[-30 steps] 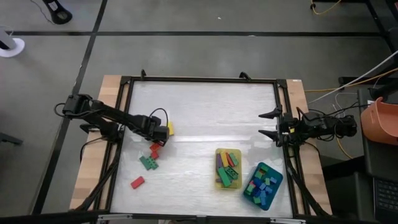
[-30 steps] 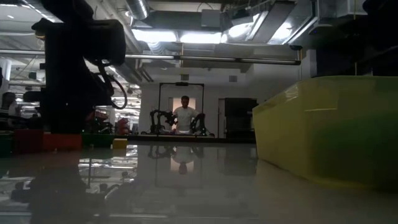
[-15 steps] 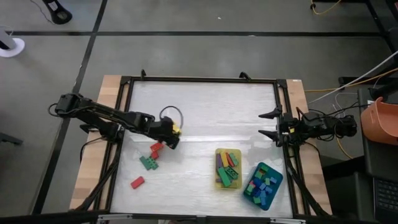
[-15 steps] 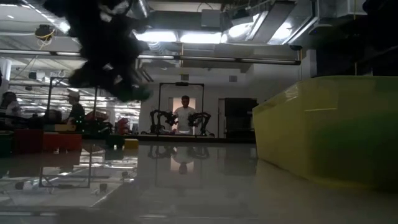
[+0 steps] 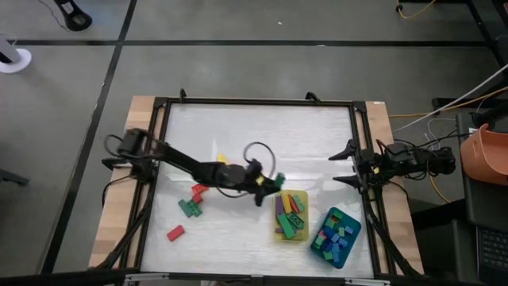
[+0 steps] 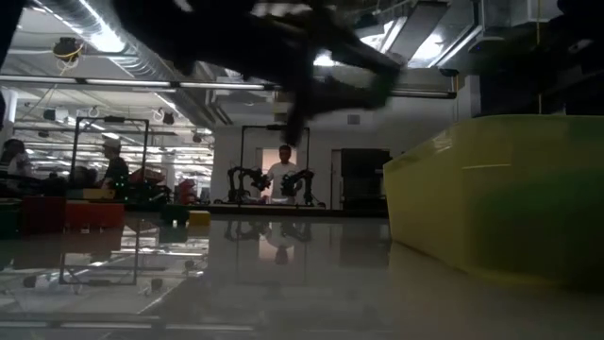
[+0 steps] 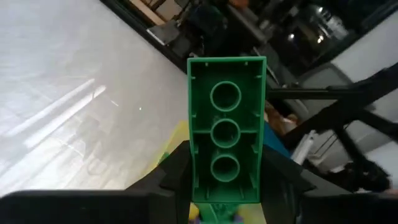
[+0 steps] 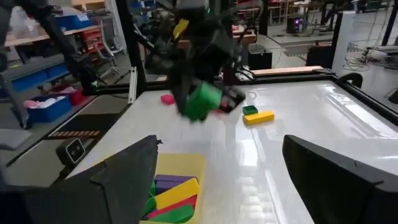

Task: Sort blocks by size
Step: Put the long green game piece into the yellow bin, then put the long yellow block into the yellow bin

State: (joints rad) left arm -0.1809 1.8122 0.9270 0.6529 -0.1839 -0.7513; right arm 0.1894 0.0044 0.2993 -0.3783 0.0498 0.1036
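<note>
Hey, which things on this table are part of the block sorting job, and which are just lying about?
Part of the job:
- long green plastic brick in the left end effector
- loose red and green bricks
- yellow brick
- yellow rectangular tray
- teal rectangular tray

Lying about:
- orange bin off the table

Glossy plastic green block [image 7: 226, 149]; smooth, sheeny white table [image 5: 262, 135].

Far half of the surface [image 5: 262, 131]: mostly bare, but a yellow brick lies just beyond the left arm, so you can't sweep across it freely.
Middle: the left arm stretches across it, its hand [image 5: 270, 187] clamping a green block [image 5: 279, 179] just left of the yellow tray [image 5: 277, 232].
Near left: loose blocks [image 5: 190, 202] lie scattered; you have gaps between them.
Near right: the teal tray [image 5: 352, 234] sits just beside the yellow one.
Right edge: the right hand [image 5: 344, 166] waits wide open there.
</note>
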